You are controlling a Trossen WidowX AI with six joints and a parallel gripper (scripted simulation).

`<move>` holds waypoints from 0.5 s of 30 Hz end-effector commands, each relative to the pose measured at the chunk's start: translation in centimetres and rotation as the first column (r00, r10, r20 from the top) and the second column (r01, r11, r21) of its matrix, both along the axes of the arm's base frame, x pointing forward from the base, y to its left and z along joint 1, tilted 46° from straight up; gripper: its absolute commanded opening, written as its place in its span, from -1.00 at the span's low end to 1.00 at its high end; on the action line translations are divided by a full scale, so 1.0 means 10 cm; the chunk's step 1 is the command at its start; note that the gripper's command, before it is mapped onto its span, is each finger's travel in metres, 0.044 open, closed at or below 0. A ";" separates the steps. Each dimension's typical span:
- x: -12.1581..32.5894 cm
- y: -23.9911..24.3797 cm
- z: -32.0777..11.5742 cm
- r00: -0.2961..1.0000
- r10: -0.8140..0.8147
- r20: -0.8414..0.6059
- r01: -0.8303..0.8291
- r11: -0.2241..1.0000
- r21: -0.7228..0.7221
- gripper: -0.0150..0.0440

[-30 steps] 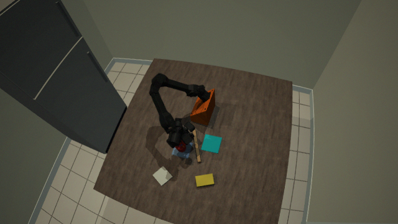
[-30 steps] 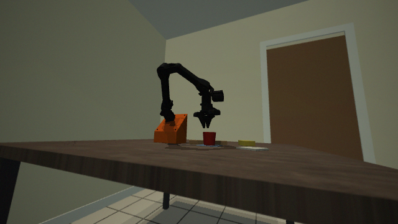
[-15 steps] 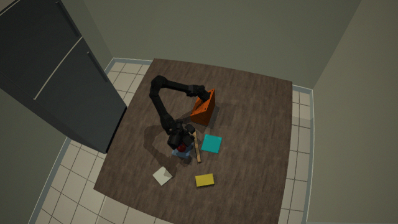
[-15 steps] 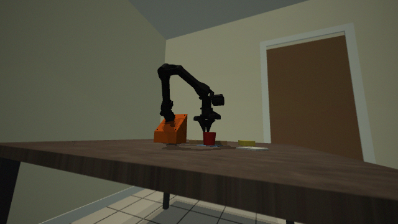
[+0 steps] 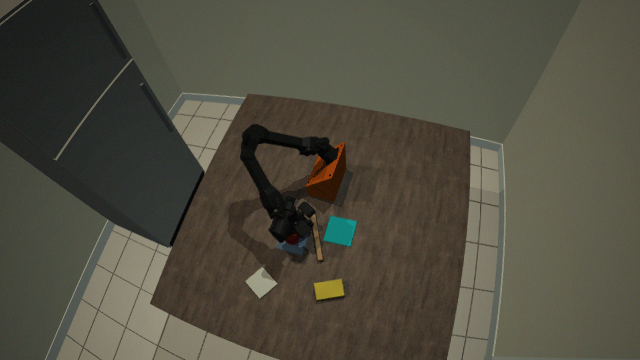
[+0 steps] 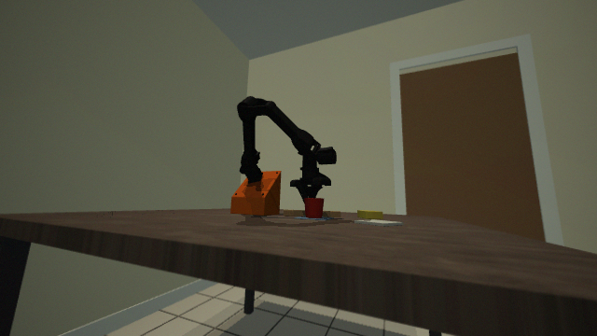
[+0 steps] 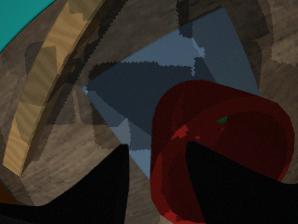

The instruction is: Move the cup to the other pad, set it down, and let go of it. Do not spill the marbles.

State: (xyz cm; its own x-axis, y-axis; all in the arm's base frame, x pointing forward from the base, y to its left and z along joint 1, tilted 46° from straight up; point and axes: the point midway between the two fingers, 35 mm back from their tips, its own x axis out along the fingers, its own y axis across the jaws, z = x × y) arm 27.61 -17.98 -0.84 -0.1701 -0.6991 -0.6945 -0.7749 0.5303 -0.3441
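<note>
The red cup stands upright on the blue pad. A green marble shows inside it in the wrist view; the rest of its inside is dark or hidden. My gripper is partly open, pointing down at the cup's rim. In the wrist view one fingertip is over the cup's mouth and the other is outside the near wall, with a gap between them. In the top view the arm hides the fingertips. The teal pad lies apart from the cup.
A wooden strip lies between the blue and teal pads. A yellow block and a white square lie farther out. The arm's orange base stands behind the pads.
</note>
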 end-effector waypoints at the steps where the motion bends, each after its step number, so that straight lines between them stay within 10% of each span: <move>1: -0.02 -0.04 -0.04 1.000 0.003 -0.006 -0.003 1.000 -0.003 0.01; 15: -0.04 -0.08 -0.08 1.000 -0.002 -0.002 0.002 1.000 -0.002 -0.28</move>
